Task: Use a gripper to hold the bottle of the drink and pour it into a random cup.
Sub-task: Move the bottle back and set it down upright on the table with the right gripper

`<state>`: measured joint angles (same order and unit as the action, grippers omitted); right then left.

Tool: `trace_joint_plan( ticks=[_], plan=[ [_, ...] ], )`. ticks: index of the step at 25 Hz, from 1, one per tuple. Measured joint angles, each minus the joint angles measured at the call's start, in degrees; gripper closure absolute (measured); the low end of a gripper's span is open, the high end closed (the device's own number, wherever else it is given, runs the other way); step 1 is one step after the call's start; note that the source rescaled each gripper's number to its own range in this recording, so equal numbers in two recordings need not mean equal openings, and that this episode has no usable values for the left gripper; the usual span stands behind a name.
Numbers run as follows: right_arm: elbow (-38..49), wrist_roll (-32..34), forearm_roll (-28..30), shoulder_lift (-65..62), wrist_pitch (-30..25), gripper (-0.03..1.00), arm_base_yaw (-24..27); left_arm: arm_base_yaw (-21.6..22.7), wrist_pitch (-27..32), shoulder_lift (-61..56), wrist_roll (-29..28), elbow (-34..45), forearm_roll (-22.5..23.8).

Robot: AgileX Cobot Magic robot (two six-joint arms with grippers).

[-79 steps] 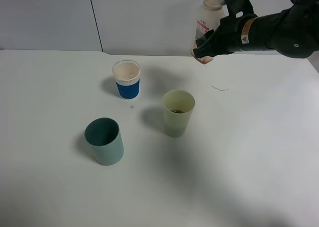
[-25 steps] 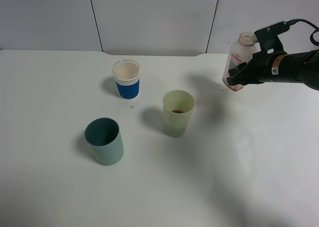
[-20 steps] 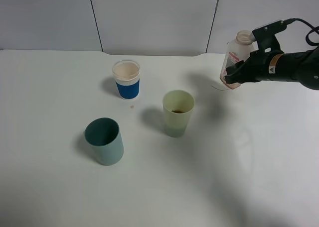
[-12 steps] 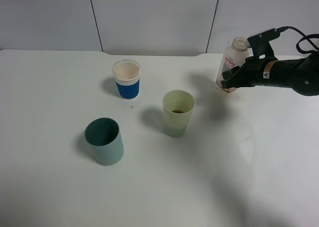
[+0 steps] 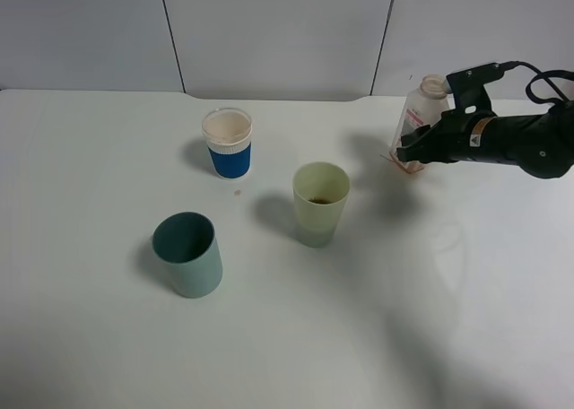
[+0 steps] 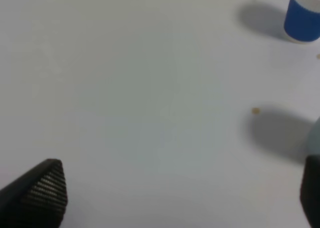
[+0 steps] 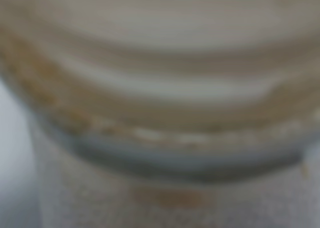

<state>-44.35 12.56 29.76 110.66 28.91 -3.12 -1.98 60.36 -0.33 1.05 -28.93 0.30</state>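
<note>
The bottle of the drink (image 5: 420, 108) stands upright at the back right, whitish with a red-and-white label and a little brown drink at its base. My right gripper (image 5: 413, 151) is shut on its lower body; I cannot tell whether the base touches the table. In the right wrist view the blurred bottle (image 7: 160, 88) fills the frame. The pale yellow-green cup (image 5: 321, 203) stands mid-table, left of the bottle, with brown liquid in its bottom. My left gripper (image 6: 175, 195) is open over bare table, its fingertips (image 6: 42, 188) wide apart; the high view does not show it.
A blue-and-white paper cup (image 5: 228, 143) stands behind and left of the cup, also in the left wrist view (image 6: 302, 15). A teal tumbler (image 5: 188, 252) stands front left. A small crumb (image 6: 255, 110) lies on the white table (image 5: 108, 176).
My right arm has carried the bottle down from high at the back to low at the table's back right, sinking slightly over the last second. The cups have not moved.
</note>
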Motion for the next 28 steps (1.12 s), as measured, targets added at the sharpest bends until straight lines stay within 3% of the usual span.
trace_joint_plan(
  ticks=[9, 14, 20, 26, 28],
  plan=[
    [-0.2, 0.0, -0.1, 2.1, 2.4, 0.96, 0.0, 0.0, 0.0, 0.0, 0.0, 0.0, -0.3],
    [-0.2, 0.0, -0.1, 2.2, 2.3, 0.83, 0.0, 0.0, 0.0, 0.0, 0.0, 0.0, 0.0],
    [-0.2, 0.0, -0.1, 2.7, 1.2, 0.77, 0.0, 0.0, 0.0, 0.0, 0.0, 0.0, 0.0],
    [-0.2, 0.0, -0.1, 2.7, 1.1, 0.32, 0.0, 0.0, 0.0, 0.0, 0.0, 0.0, 0.0],
    [-0.2, 0.0, -0.1, 2.7, 0.2, 0.25, 0.0, 0.0, 0.0, 0.0, 0.0, 0.0, 0.0]
  ],
)
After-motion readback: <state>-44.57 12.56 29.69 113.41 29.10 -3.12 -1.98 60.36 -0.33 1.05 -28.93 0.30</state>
